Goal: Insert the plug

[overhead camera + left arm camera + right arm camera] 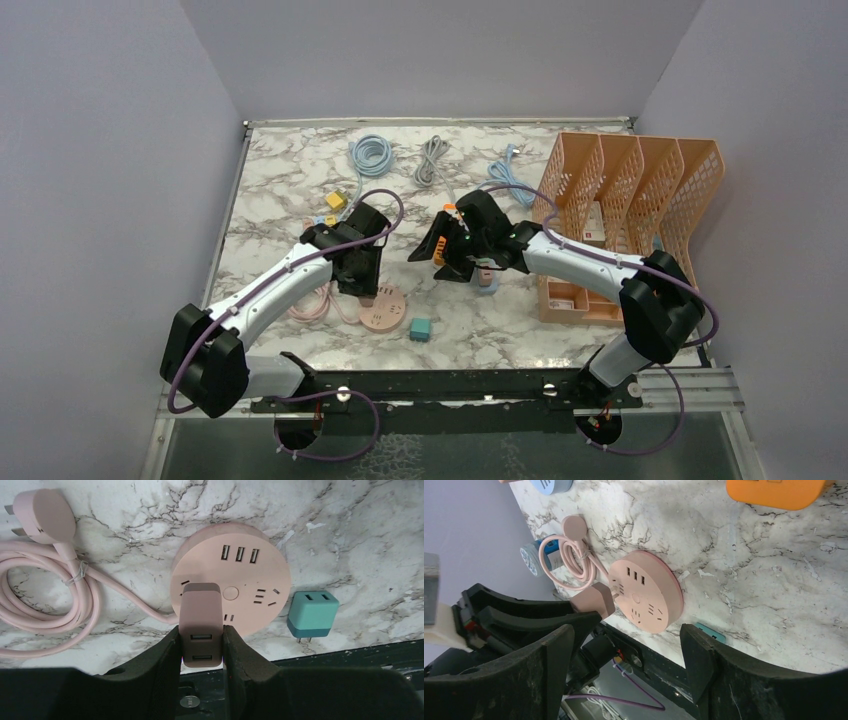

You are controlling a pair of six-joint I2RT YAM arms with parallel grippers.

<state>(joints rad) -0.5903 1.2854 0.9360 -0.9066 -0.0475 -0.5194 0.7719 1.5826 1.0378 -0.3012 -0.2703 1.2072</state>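
Observation:
A pink plug block with two USB ports sits between my left gripper's fingers, which are shut on its sides. It stands over the left socket of the round pink power strip; its prongs are hidden. In the top view the left gripper hangs just beyond the strip. The right wrist view shows the plug against the strip's left edge. My right gripper is open and empty, above the table's middle.
A teal charger lies right of the strip. The strip's coiled pink cord lies to the left. An orange file rack stands at the right. Coiled cables lie at the back, and an orange block lies near the right gripper.

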